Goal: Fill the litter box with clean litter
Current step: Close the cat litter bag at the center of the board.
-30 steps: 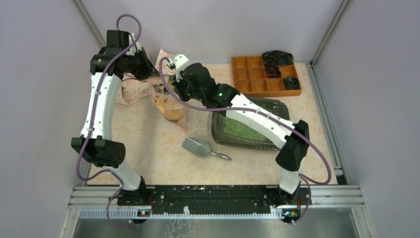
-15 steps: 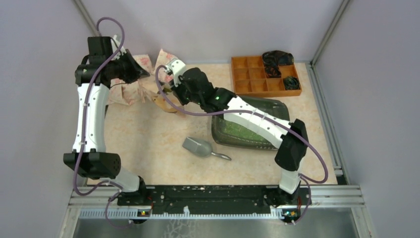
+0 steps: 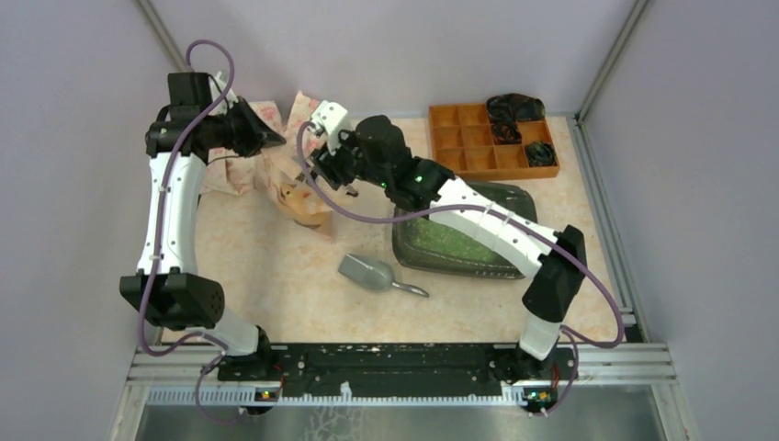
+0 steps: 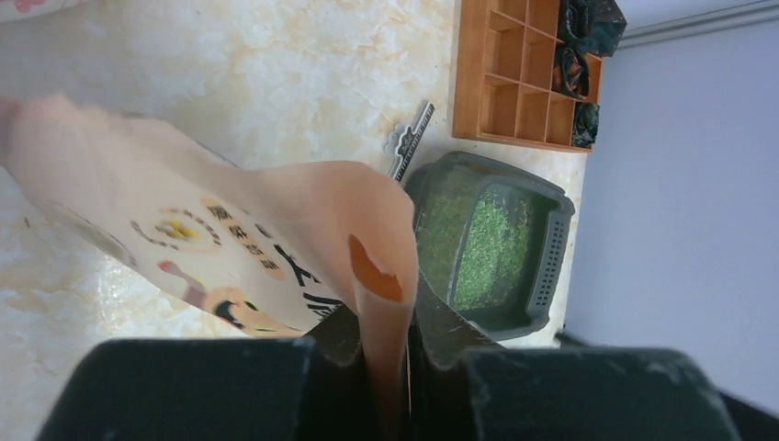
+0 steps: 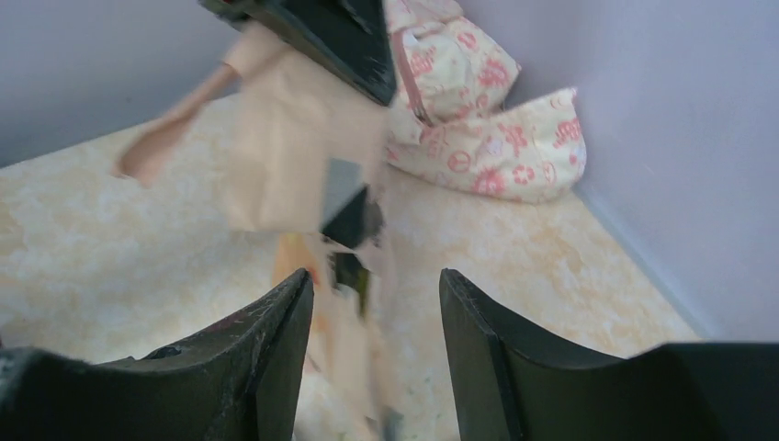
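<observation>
Litter box (image 3: 450, 269) sits right of table centre, floor covered in green litter (image 3: 436, 237).

Box is a dark grey shallow tray with rounded corners and a glossy rim, one end wall ribbed in the left wrist view. It's just in front of the orange organiser (image 3: 491, 138), with the right forearm crossing over it from above. Litter is loose, fine and light green, spread unevenly. Left gripper (image 4: 386, 349) is pinched on the top edge of the paper bag (image 4: 230, 230), bag hanging at the back left. Right gripper (image 5: 372, 285) has its fingers apart, just beside the bag and holding nothing. Metal scoop (image 3: 367, 273) lies on the table near the box's front left corner.
</observation>
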You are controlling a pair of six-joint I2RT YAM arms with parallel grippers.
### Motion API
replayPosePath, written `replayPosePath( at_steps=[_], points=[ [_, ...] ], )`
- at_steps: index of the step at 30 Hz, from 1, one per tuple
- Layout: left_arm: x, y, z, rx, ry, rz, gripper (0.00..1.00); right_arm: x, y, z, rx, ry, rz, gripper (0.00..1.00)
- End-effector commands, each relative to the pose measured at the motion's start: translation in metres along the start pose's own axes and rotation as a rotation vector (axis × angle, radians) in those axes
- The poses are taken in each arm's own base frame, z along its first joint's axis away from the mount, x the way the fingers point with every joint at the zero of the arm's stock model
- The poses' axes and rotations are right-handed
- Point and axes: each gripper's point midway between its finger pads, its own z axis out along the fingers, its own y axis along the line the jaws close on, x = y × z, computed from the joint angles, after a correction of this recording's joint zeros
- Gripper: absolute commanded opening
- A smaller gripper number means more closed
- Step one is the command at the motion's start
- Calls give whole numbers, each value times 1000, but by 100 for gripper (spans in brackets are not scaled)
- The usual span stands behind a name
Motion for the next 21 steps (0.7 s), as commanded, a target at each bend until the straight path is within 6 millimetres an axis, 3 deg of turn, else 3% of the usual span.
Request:
replayPosePath(
  at_steps=[1, 3, 7, 10, 16, 19, 21],
  points=[
    [-23, -33, -13, 111, -90, 36, 16, -65, 34, -15, -37, -180, -84, 53],
    [-20, -33, -12, 119, -85, 29, 17, -67, 47, -13, -42, -188, -93, 53],
    [-18, -33, -13, 117, -80, 30, 20, -52, 60, 0, -43, -137, -163, 54],
    [-18, -33, -15, 114, -83, 33, 21, -45, 58, 6, 11, -130, -231, 54],
    [-13, -27, -14, 99, -73, 37, 21, -37, 27, 22, 208, -54, -249, 56],
    [-13, -17, -15, 54, -97, 46, 25, -31, 6, 23, 252, -11, -102, 55],
    [-11, -12, -15, 46, -106, 46, 26, -33, -24, 15, 274, -17, 59, 54]
  ],
)
